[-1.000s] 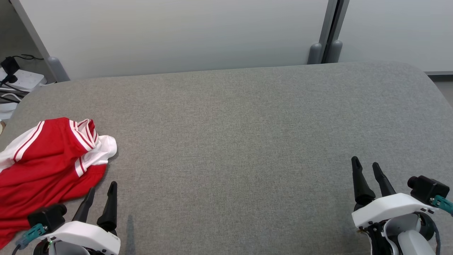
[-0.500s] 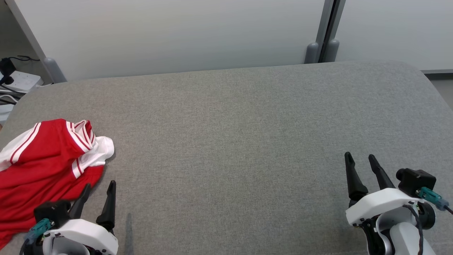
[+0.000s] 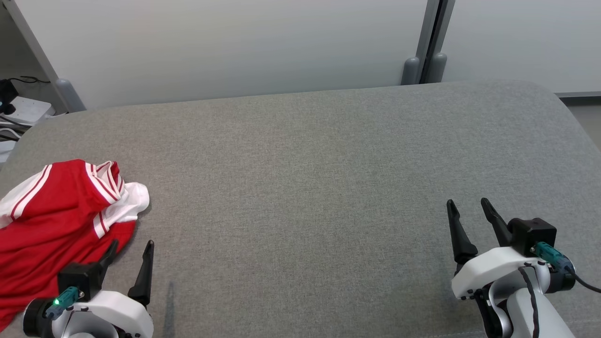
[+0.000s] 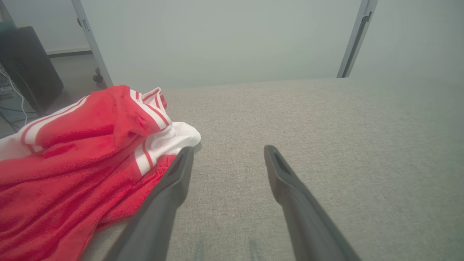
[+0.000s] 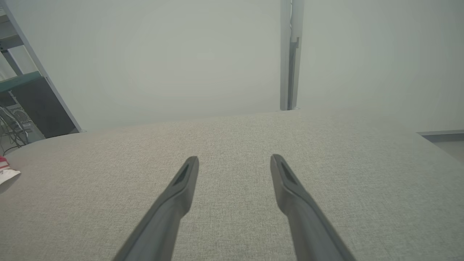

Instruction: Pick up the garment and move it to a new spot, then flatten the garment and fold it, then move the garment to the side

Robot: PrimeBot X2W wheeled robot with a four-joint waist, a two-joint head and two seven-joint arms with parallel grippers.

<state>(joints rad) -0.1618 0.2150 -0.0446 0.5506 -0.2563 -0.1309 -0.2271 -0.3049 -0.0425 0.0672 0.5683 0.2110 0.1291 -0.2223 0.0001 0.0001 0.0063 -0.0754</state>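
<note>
A crumpled red garment (image 3: 51, 220) with white stripes and a white sleeve lies at the left edge of the grey padded table (image 3: 310, 178). In the left wrist view the garment (image 4: 72, 163) spreads across the left half. My left gripper (image 3: 131, 246) is open just right of the garment's near hem; its left finger overlaps the cloth's edge, nothing held. That gripper (image 4: 226, 150) shows a wide gap over bare table. My right gripper (image 3: 469, 206) is open above bare table at the lower right, far from the garment. In its wrist view the right gripper (image 5: 235, 159) is empty, and a garment scrap (image 5: 5, 170) peeks at the far left.
White partition panels (image 3: 235, 42) with grey posts (image 3: 425, 65) stand behind the table's far edge. A power strip with cables (image 3: 19, 110) lies on the floor past the table's left corner. A dark cabinet (image 4: 25, 69) stands to the left.
The head camera has shifted a little, so the scene slid left. My right gripper has moved left and slightly forward. My left gripper has rolled about its own axis.
</note>
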